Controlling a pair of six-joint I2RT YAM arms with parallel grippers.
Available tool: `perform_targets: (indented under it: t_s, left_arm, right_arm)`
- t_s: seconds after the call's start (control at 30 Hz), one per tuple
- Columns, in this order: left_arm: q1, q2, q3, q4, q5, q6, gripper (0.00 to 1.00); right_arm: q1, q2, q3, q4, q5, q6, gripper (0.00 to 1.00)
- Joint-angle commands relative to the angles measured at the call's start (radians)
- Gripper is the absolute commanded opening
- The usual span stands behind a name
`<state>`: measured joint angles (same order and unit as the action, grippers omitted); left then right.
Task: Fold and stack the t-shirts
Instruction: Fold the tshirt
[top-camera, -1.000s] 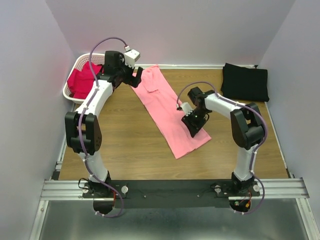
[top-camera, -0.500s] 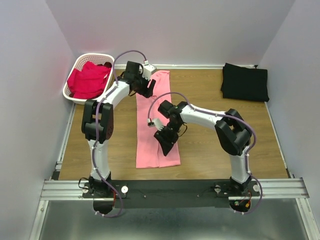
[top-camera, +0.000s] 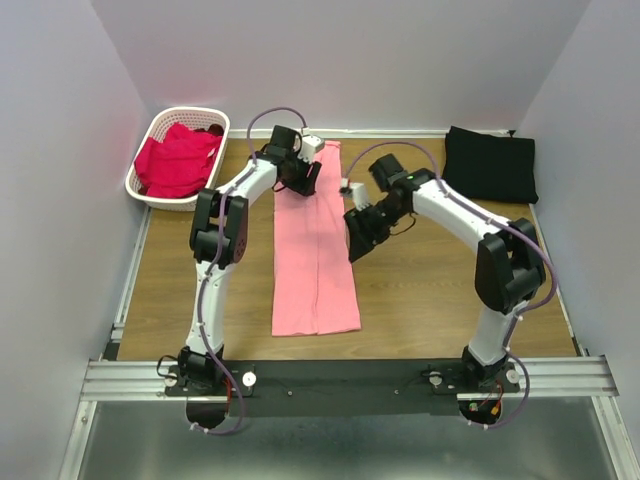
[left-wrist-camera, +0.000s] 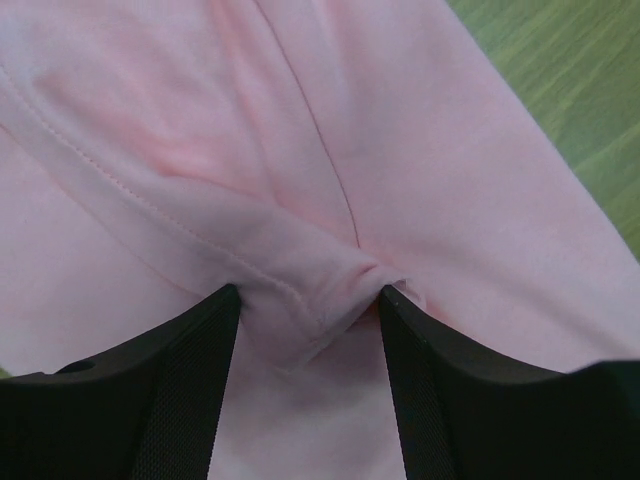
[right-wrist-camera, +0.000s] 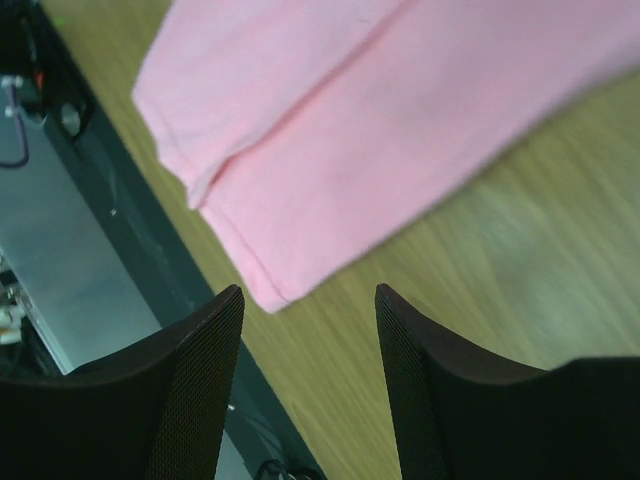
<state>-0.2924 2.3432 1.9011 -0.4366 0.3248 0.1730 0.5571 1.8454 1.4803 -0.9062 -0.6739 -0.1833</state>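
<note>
Left claw (top-camera: 305, 178) (left-wrist-camera: 308, 295): tips pressed down onto the far end of the pink shirt (top-camera: 315, 270) (left-wrist-camera: 450, 200), jaws spread apart. A puckered ridge of fabric with a stitched hem stands between the fingers; whether they squeeze it, cannot tell. Right claw (top-camera: 357, 245) (right-wrist-camera: 308, 295): released, jaws wide with nothing between them, hanging just beside the pink shirt's right edge at about mid-length. Its wrist view looks down on the shirt's near corner (right-wrist-camera: 400, 130), bare wood and the rail. Pink shirt lies flat as a long narrow strip with a crease down its length, running from the far edge of the counter (top-camera: 430, 300) toward the near rail (top-camera: 350, 385), left of centre. From above, the left claw hides only part of the strip's far end. Count: one pink shirt and one black shirt (top-camera: 490, 165), the black one folded at the far right corner, well apart from both claws. There is a heap of red shirts (top-camera: 178, 160), number not readable, in one white basket (top-camera: 190, 110) at the far left corner. Left arm is stretched far forward along the strip's left side. Right arm rises from its base, then bends inward and to the left, wrist tipped down.
</note>
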Motion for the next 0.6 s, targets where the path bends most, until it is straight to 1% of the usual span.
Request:
perform_targets:
  t_s: [0.0,0.07,0.1,0.23,0.3,0.33,0.37,0.4,0.43,0.47,0.5,0.53,0.57]
  left_arm:
    - [-0.031,0.088,0.12,-0.033,0.005,-0.039,0.66]
    - [-0.033,0.151,0.183,-0.053,0.008,-0.067,0.65]
    - [-0.033,0.172,0.256,-0.062,0.008,-0.078,0.64]
    - [-0.031,0.26,0.423,-0.071,0.016,-0.115,0.64]
    - [-0.031,0.275,0.469,-0.053,0.043,-0.119,0.66]
    - [-0.031,0.268,0.478,-0.038,0.051,-0.124,0.69]
    - [-0.031,0.233,0.475,-0.019,0.068,-0.124,0.73]
    - [-0.031,0.208,0.464,0.011,0.074,-0.113,0.83]
    - [-0.031,0.146,0.457,0.021,0.079,-0.103,0.89]
    - [-0.031,0.107,0.451,0.033,0.083,-0.09,0.97]
    - [-0.031,0.067,0.443,0.044,0.1,-0.069,0.99]
    - [-0.027,-0.027,0.408,0.048,0.114,-0.047,0.98]
    - [-0.022,-0.083,0.38,0.053,0.129,-0.023,0.98]
  right_arm:
    - [-0.098,-0.02,-0.021,0.0,0.045,-0.007,0.63]
    - [-0.141,-0.026,-0.025,-0.005,0.06,-0.018,0.63]
    - [-0.154,-0.028,-0.025,-0.008,0.071,-0.021,0.63]
    - [-0.19,-0.025,0.0,-0.019,0.114,-0.031,0.63]
    - [-0.197,-0.018,0.031,-0.023,0.129,-0.038,0.63]
    - [-0.197,-0.017,0.044,-0.023,0.144,-0.041,0.63]
    - [-0.195,-0.015,0.06,-0.026,0.149,-0.039,0.64]
    - [-0.197,-0.012,0.092,-0.03,0.154,-0.039,0.64]
    - [-0.195,-0.012,0.112,-0.036,0.154,-0.039,0.64]
    - [-0.197,-0.014,0.129,-0.04,0.152,-0.038,0.64]
    - [-0.197,-0.014,0.146,-0.043,0.151,-0.044,0.66]
    - [-0.197,-0.021,0.172,-0.045,0.145,-0.045,0.66]
    - [-0.195,-0.026,0.178,-0.046,0.143,-0.045,0.67]
